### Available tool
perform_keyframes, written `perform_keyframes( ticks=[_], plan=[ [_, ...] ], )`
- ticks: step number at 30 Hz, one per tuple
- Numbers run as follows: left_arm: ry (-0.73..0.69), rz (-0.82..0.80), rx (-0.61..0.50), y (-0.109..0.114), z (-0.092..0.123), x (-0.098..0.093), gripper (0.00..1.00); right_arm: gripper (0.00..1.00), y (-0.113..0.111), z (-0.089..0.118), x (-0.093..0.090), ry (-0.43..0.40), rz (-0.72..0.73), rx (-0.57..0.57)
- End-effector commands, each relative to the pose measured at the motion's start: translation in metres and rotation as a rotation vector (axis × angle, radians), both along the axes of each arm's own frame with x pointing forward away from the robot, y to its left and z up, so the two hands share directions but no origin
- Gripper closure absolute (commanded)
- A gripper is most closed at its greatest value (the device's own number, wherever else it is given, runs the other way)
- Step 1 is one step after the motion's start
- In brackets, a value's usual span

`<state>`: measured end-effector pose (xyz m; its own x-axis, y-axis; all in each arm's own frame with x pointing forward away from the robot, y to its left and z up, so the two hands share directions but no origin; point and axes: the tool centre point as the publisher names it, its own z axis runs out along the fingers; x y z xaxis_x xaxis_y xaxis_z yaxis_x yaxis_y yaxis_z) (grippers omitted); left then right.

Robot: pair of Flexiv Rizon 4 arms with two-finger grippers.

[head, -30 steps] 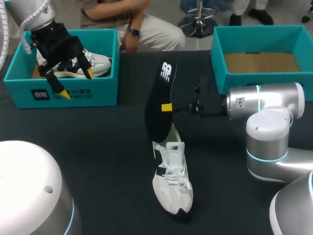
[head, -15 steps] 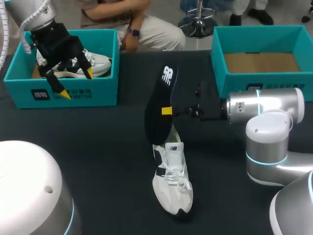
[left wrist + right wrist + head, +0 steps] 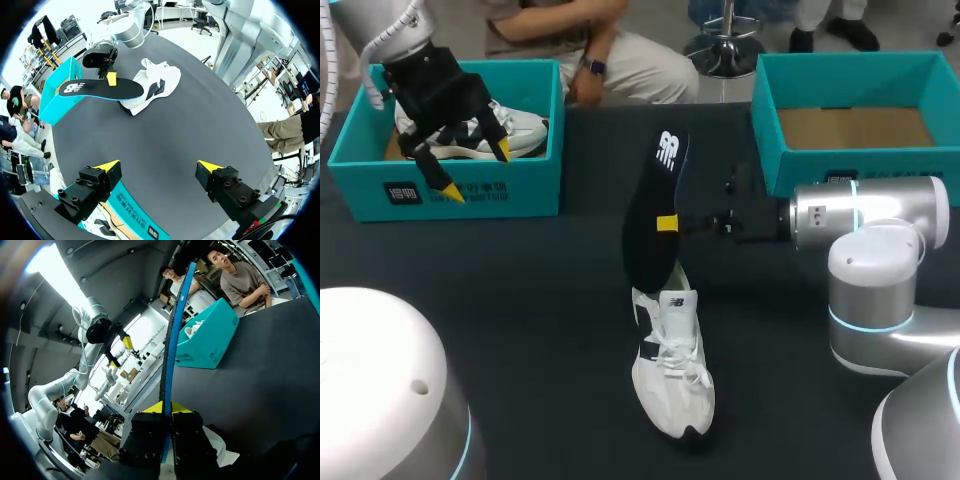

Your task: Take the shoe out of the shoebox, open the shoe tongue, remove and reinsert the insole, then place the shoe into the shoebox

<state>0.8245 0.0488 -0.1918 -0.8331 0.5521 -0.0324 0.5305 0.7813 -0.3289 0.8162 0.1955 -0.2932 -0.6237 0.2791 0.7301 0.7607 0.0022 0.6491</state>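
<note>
A white shoe (image 3: pixel 672 365) lies on the dark table, toe towards the front edge. Just above its heel opening my right gripper (image 3: pixel 665 223) is shut on a black insole (image 3: pixel 653 210) that stands nearly on end, its lower tip at the shoe. The right wrist view has the insole's blue edge (image 3: pixel 175 335) rising from between its fingers (image 3: pixel 166 410). My left gripper (image 3: pixel 470 165) hangs open over the left teal shoebox (image 3: pixel 450 190), holding nothing. From the left wrist view, the insole (image 3: pixel 100 89) and the shoe (image 3: pixel 155 82) lie far ahead of that gripper (image 3: pixel 157 172).
The left shoebox holds another white shoe (image 3: pixel 515 130). A second teal shoebox (image 3: pixel 860 165), with only its brown cardboard floor showing, stands at the back right, close behind my right arm. Bare dark table surrounds the shoe.
My right gripper has drawn slightly to the right with the insole, which now stands a little more upright. The left arm and the shoe have not moved.
</note>
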Motion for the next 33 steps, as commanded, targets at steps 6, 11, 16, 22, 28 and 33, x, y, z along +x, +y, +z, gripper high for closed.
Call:
perform_keyframes(
  ticks=[6,11,16,22,28,33],
  plan=[
    [0.001,-0.001,0.003,0.0,0.0,0.001,0.0,1.0,-0.006,0.004,-0.001,-0.01,0.013,-0.015],
    [0.001,-0.001,0.003,0.0,0.0,0.001,0.0,1.0,-0.006,0.001,-0.004,-0.004,0.018,-0.014],
    [0.001,-0.001,0.003,0.0,0.0,0.001,0.0,1.0,-0.005,-0.001,-0.006,0.0,0.025,-0.016],
    [0.001,-0.001,0.003,0.0,0.0,0.001,0.0,1.0,-0.007,-0.001,-0.009,-0.007,0.031,-0.029],
    [0.001,-0.001,0.003,0.0,0.0,0.001,0.0,1.0,-0.011,0.004,-0.009,-0.018,0.025,-0.038],
    [0.001,-0.001,0.003,0.0,0.0,0.001,0.0,1.0,-0.015,0.005,-0.009,-0.02,0.032,-0.055]
  ],
)
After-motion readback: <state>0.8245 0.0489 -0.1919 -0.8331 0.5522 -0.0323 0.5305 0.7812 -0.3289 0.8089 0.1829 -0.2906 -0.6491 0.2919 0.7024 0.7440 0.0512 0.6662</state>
